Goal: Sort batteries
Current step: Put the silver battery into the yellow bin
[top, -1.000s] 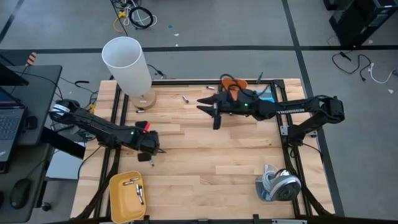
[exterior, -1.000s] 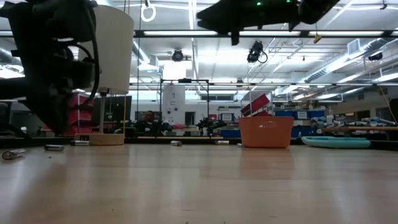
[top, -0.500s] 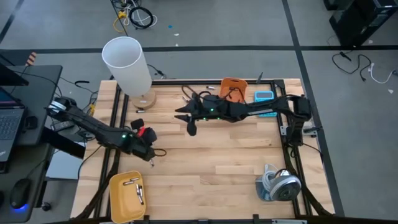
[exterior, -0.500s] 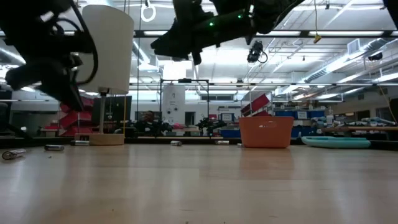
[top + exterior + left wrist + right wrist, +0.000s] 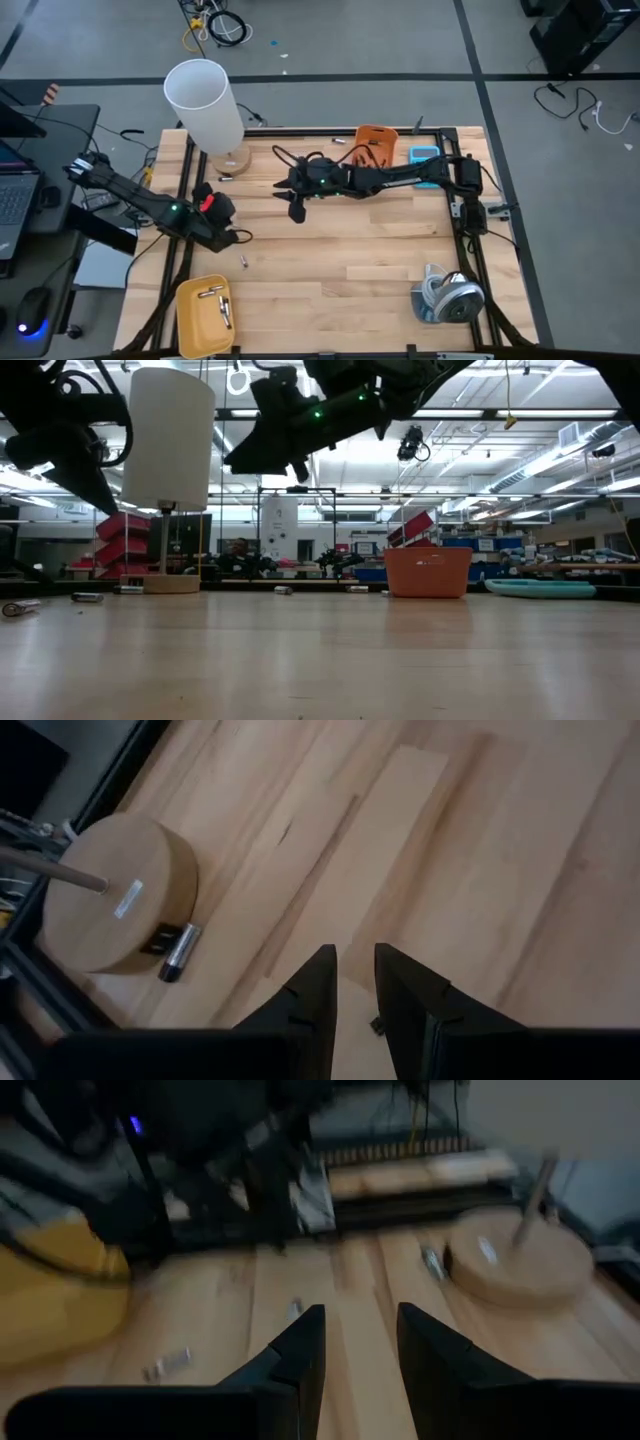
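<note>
The batteries are small cylinders scattered on the wooden table. One battery [image 5: 242,262] lies just near of my left gripper [image 5: 236,237]. Another battery [image 5: 178,950] lies against the lamp's round wooden base [image 5: 110,890]. More [image 5: 338,142] lie by the orange bin [image 5: 375,140], and a few [image 5: 215,297] lie in the yellow tray [image 5: 190,320]. My left gripper [image 5: 355,990] hangs above the table's left part, narrowly open, with bare wood showing in the gap. My right gripper [image 5: 291,200] reaches across to the table's middle, raised and open [image 5: 360,1350], with nothing between its fingers.
A white lamp [image 5: 205,105] stands at the far left corner. A blue calculator [image 5: 425,155] lies beside the orange bin at the far right. A roll of grey material [image 5: 447,295] sits at the near right. Bare wood lies between the two grippers and along the near edge.
My right gripper has reached out toward the table's left edge and come down somewhat. My left gripper has risen, drawn back toward the far left and rolled about its own line. The battery beneath it has stayed on the table.
</note>
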`<state>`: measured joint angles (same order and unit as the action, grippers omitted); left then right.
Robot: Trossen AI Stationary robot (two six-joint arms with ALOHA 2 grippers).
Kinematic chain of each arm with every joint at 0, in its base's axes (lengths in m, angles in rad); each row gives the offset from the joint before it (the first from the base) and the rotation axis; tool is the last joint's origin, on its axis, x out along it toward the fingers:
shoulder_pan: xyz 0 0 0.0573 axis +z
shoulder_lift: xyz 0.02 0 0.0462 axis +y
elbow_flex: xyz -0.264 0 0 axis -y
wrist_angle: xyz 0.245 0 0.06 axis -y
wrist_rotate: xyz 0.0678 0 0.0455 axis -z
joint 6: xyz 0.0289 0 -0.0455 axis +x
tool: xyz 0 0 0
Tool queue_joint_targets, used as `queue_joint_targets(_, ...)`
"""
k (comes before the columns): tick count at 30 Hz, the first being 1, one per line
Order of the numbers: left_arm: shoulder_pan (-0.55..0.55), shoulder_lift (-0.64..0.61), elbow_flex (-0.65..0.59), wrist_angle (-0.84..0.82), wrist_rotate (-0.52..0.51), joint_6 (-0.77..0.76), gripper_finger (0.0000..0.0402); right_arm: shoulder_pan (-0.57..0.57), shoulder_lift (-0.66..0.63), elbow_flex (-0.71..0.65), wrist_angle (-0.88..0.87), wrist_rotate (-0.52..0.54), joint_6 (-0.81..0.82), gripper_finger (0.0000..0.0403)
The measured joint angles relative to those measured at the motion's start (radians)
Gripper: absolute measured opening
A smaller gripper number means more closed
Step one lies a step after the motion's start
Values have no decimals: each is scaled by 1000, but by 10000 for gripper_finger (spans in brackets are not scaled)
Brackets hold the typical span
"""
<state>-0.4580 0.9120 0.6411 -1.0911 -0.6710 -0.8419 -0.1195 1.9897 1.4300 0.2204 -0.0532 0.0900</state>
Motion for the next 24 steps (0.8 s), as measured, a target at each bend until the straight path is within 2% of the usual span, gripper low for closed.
queue_joint_targets(3, 2, 18, 0, 12, -30, 1, 73, -11, -29, -1, -86, -2, -15, 112)
queue_joint_targets(7, 3, 30, 0, 65, -27, 6, 73, -22, -77, 1, -223, -66, -54, 111)
queue_joint_targets(12, 19, 66, -21, 84, 117, 108, 45, -29, -104, 0, -466, -131, -102, 111)
queue_joint_targets(14, 37, 85, -33, 87, 135, 113, 24, -29, -105, 0, -525, -132, -116, 111)
queue_joint_targets(16, 69, 102, -50, 96, 134, 113, 7, -29, -105, -1, -564, -133, -124, 111)
queue_joint_targets(19, 112, 113, -66, 106, 171, 141, 5, -31, -105, -18, -582, -158, -135, 111)
queue_joint_targets(24, 124, 116, -82, 243, 262, 326, 2, -44, -106, -52, -610, -319, -152, 111)
